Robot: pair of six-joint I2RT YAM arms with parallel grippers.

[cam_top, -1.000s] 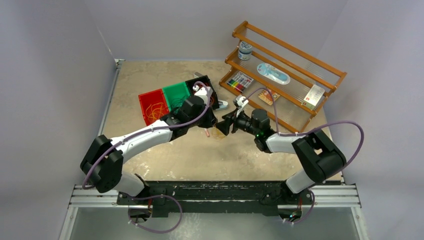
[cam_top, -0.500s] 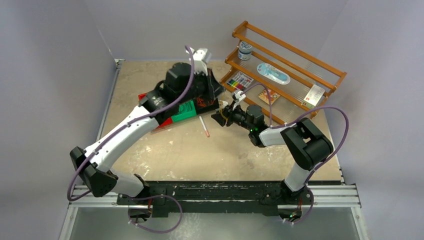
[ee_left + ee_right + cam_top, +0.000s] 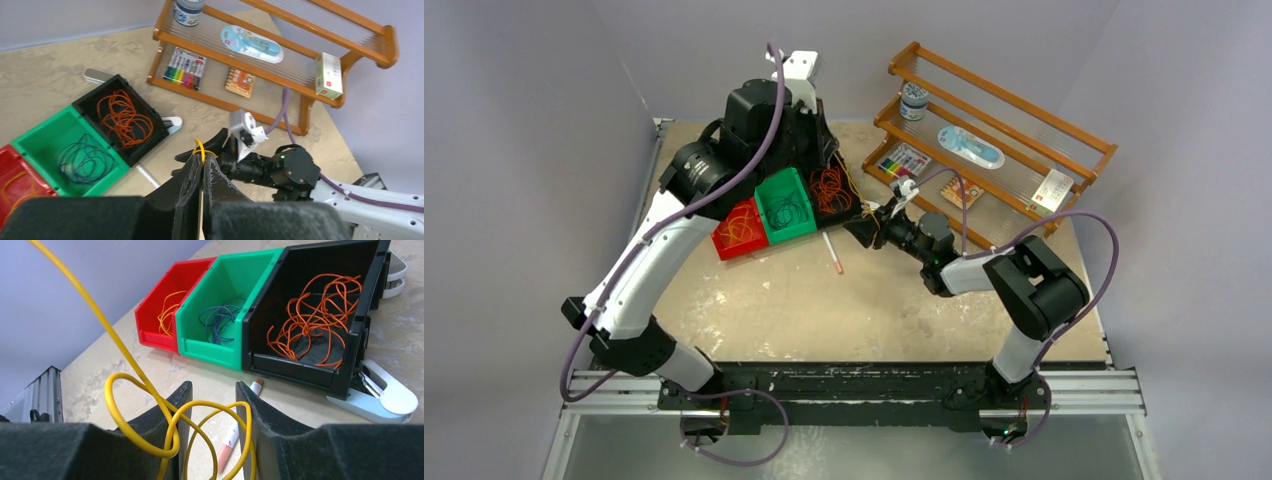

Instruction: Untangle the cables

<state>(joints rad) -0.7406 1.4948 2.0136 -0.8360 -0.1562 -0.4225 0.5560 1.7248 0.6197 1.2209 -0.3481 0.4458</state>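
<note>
Yellow cable (image 3: 200, 146) is clamped at the tip of the left pincer (image 3: 202, 159). Its jaws are closed fully on the wire, and a short loop stands out above the fingertips. This pincer is positioned high above the worktop (image 3: 824, 310), over the row of bins.

Right pincer (image 3: 213, 387): jaws partly apart, with a clear gap between the fingers. Two loops of the yellow cable hang in and in front of that gap. One strand runs up and to the left, out of the right wrist view. As far as that view shows, these fingers clamp nothing. This pincer sits low, near the front of the black bin (image 3: 300, 371).

Bin contents, left to right in the right wrist view:
- red bin (image 3: 157, 340): orange-yellow cable (image 3: 167, 315), loosely coiled.
- green bin (image 3: 210, 352): dark cable (image 3: 220, 320), coiled.
- black bin: orange cable (image 3: 320, 305), a loose tangle.

All three bins stand touching, side by side. One pen (image 3: 230, 437) lies on the worktop in front of the black bin. One wooden rack (image 3: 1024, 110) stands at the far right of the worktop.
</note>
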